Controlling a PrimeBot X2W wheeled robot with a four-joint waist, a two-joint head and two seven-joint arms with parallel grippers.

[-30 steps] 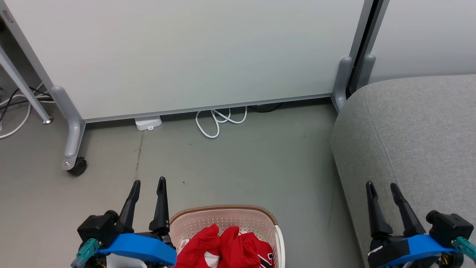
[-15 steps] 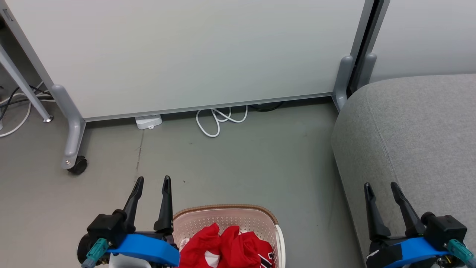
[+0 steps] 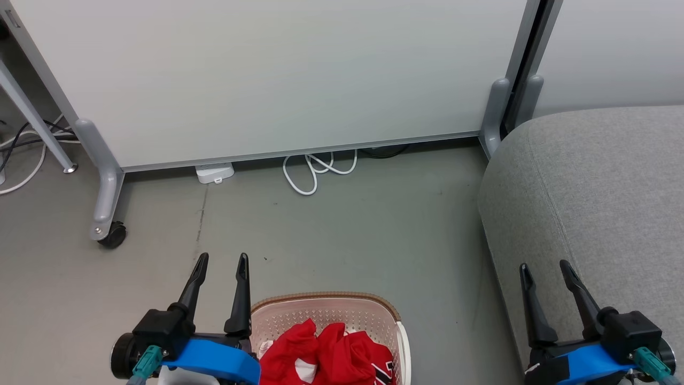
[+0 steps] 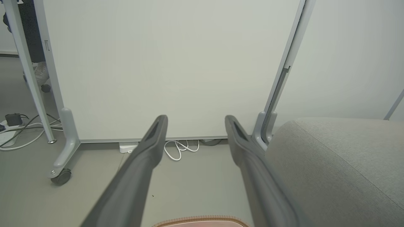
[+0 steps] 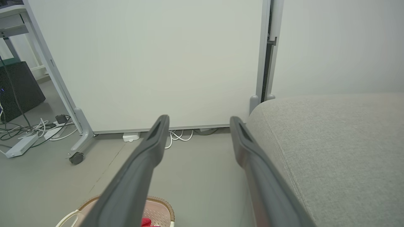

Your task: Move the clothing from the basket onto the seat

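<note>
Since the earlier frame the left gripper (image 3: pixel 223 259) has slid a little toward the basket and the right gripper (image 3: pixel 542 266) has drawn slightly lower. The whole head view has also drifted a bit, so the camera itself has moved.

In the head view the white partition panel (image 3: pixel 267 80) stands at 12 o'clock. The grey seat (image 3: pixel 598 187) takes the 3 o'clock side, and nothing lies on the part that shows. The basket (image 3: pixel 326 297) sits on the floor (image 3: pixel 347 230) at 6 o'clock, well apart from the seat. The red clothing (image 3: pixel 326 353) is heaped inside it.

The left gripper is at 7 o'clock, just beside the basket's rim, with its fingers apart and nothing between them. The right gripper is at 5 o'clock in front of the seat's edge, also spread and empty.

I judge that the task is at its very start, in the approach to the first pick. The next move calls for a gripper to tip down into the basket and close on a thick fold of cloth. It should then lift high enough to clear the rim before it swings toward 3 o'clock.
</note>
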